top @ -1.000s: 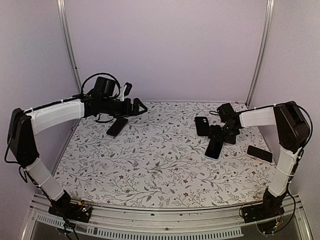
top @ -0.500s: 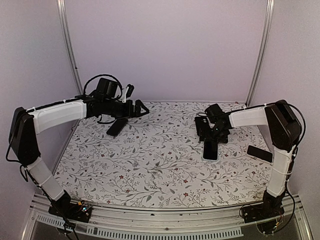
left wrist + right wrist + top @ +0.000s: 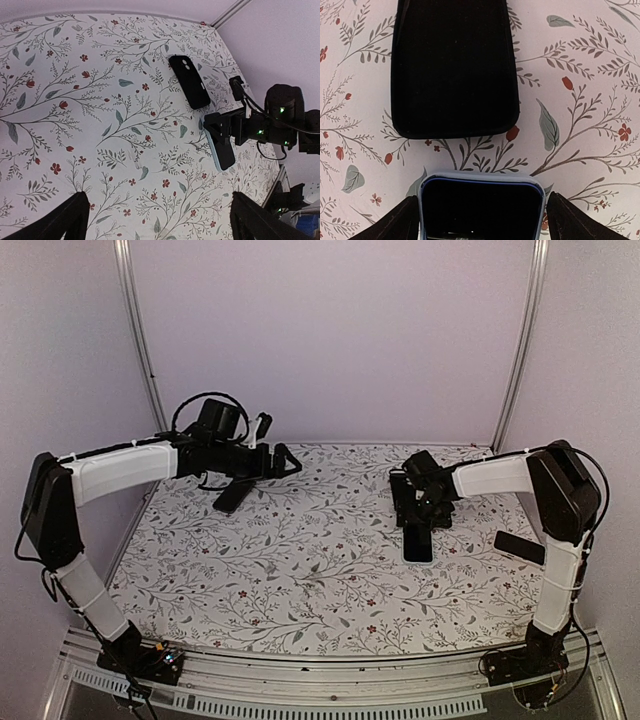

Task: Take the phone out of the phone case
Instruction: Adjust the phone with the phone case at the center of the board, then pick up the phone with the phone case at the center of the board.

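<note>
Right end effector astride the cased phone's end.

Right end effector: its fingers flank the top end of the phone, close against both sides of the blue case; whether they pinch it cannot be told. The phone lies flat on the desk, right of centre, its edge just short of a black phone, apart from it. Open desk spreads to its left and near side. Left end effector hangs wide open, empty, by the far edge.
</note>
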You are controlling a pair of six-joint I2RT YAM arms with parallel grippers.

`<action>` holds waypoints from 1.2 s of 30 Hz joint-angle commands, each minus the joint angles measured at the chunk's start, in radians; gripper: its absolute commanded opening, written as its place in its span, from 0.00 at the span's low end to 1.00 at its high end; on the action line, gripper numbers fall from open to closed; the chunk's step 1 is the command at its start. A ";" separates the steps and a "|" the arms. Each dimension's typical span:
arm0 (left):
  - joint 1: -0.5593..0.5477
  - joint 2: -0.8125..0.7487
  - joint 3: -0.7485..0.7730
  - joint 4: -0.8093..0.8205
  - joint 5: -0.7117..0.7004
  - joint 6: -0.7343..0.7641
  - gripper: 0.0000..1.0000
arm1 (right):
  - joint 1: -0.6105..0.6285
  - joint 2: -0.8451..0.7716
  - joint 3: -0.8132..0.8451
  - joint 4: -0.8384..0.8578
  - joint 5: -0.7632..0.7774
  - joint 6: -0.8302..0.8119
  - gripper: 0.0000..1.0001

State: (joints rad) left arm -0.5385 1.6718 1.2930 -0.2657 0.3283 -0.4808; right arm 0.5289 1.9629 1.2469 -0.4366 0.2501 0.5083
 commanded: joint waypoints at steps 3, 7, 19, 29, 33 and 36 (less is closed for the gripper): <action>-0.020 0.021 0.015 0.021 0.006 -0.022 0.99 | 0.008 0.041 0.006 -0.013 -0.032 -0.010 0.87; -0.022 0.023 0.010 0.030 0.008 -0.035 0.99 | 0.023 0.064 0.018 -0.018 -0.041 -0.017 0.86; -0.026 0.042 -0.044 0.123 0.094 -0.112 0.99 | 0.025 -0.024 0.010 0.015 -0.116 -0.038 0.42; -0.030 0.064 -0.129 0.235 0.173 -0.175 0.99 | 0.025 -0.149 0.016 0.097 -0.294 -0.011 0.33; -0.060 0.083 -0.159 0.325 0.219 -0.200 0.99 | 0.031 -0.183 0.034 0.137 -0.333 0.013 0.33; -0.103 0.108 -0.146 0.342 0.224 -0.204 0.99 | 0.047 -0.197 0.066 0.149 -0.335 0.026 0.33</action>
State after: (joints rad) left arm -0.5800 1.7493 1.1442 -0.0154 0.5068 -0.6643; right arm 0.5526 1.8194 1.2533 -0.3580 -0.0372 0.5011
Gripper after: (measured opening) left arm 0.994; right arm 0.774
